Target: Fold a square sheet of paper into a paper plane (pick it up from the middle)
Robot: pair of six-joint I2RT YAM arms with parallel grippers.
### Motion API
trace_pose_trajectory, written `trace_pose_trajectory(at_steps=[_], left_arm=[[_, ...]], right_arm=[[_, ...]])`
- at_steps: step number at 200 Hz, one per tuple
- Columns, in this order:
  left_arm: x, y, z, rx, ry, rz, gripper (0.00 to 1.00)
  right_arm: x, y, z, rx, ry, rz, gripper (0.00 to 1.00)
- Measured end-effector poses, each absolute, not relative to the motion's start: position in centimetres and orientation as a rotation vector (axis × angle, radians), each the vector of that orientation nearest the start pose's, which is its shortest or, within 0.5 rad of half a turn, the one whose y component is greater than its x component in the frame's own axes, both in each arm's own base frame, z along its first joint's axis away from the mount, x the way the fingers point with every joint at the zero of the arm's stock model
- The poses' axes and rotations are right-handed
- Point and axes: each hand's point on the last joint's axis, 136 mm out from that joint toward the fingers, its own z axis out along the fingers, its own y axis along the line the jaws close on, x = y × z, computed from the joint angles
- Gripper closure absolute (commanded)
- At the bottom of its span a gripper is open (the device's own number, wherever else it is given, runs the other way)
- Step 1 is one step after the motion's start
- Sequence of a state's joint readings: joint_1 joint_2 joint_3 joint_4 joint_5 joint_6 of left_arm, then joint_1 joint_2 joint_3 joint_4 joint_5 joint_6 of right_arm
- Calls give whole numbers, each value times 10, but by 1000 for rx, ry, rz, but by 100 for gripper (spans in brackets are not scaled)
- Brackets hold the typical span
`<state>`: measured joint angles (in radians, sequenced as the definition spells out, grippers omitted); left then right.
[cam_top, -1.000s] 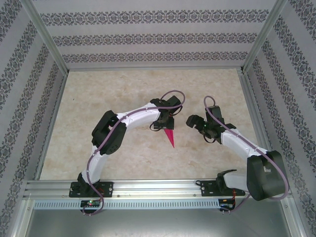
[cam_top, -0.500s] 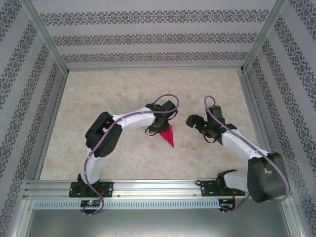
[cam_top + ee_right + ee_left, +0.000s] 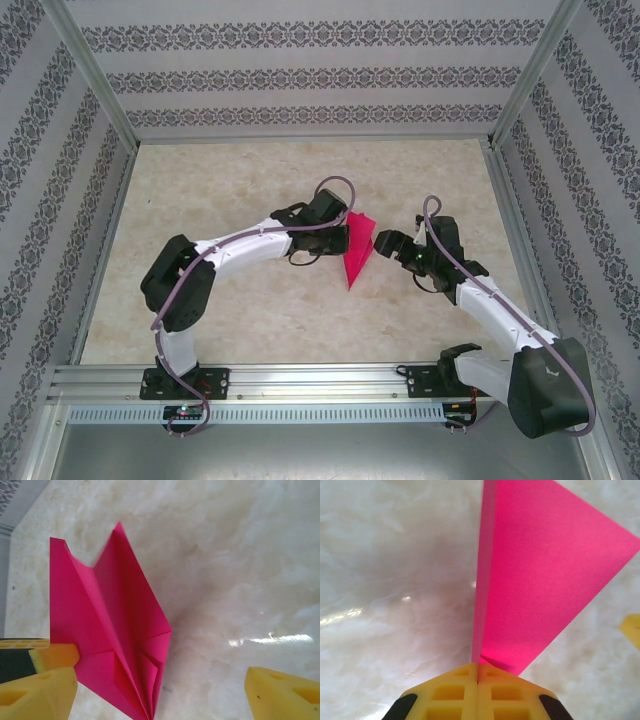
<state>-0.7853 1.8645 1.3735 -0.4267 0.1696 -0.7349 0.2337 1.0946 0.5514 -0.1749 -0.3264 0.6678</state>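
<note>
The left gripper [image 3: 478, 672] is pinching the paper plane [image 3: 535, 580] w/ its yellow pads pressed together on a folded edge. The plane seems to be hanging just above the middle of the marble-look table [image 3: 230, 180], btw the two arms, w/ its pointed end toward the near edge. The right gripper [image 3: 160, 687] is waiting w/ jaws wide apart and one pad just beside a wing; if it is touching, I cannot tell. I am judging the plane as very light, thin and easy to crush. The wings are prob. bending at any push, and smooth paper is slipping easily btw soft pads. Best hold, imo: the layered centre ridge, where the folds are making it stiffer, not the thin wing edges.
</note>
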Motion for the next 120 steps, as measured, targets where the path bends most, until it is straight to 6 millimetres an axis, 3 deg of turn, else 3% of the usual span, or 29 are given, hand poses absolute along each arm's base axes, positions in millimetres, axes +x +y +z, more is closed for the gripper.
trace_pose_trajectory(at_steps=[17, 49, 69, 98, 120], left_arm=[[333, -364, 110, 142, 2647, -869, 100], [336, -363, 91, 152, 2659, -969, 100], [325, -362, 68, 172, 2692, -1009, 100], [300, -349, 36, 183, 2756, -1055, 100], [294, -343, 27, 174, 2772, -1071, 100]], right_arm=[[300, 131, 122, 341, 2342, 847, 21], [295, 154, 117, 268, 2380, 842, 37], [290, 169, 114, 223, 2405, 828, 48], [285, 183, 102, 187, 2451, 798, 55], [279, 194, 92, 151, 2500, 787, 58]])
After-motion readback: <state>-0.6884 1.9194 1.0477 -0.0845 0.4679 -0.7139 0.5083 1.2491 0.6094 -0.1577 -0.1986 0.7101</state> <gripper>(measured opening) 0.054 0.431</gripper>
